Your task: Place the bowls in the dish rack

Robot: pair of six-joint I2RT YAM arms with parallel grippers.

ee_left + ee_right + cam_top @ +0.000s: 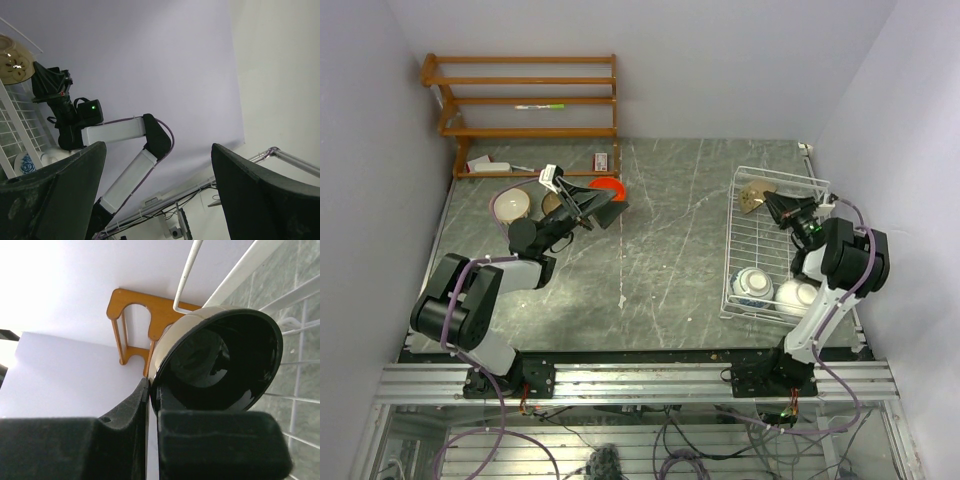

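Note:
The white wire dish rack [735, 235] stands at the right of the table. A blue-and-white bowl [752, 283] and a plain white bowl [796, 295] rest at its near end. At its far end my right gripper [781, 209] is shut on the rim of the tan bowl with the dark inside [756, 197] [220, 365], held on edge among the rack wires [300, 315]. At the back left, the orange-red bowl [606, 187] and the cream bowl [513, 205] sit on the table. My left gripper [605, 212] [159, 150] hangs open and empty beside the orange-red bowl.
A brown wooden shelf unit [525, 100] stands against the back wall, with small items on its bottom board [480, 165]. Walls close in on the left, back and right. The left wrist view looks across at the right arm [115, 127] and the rack [15, 115].

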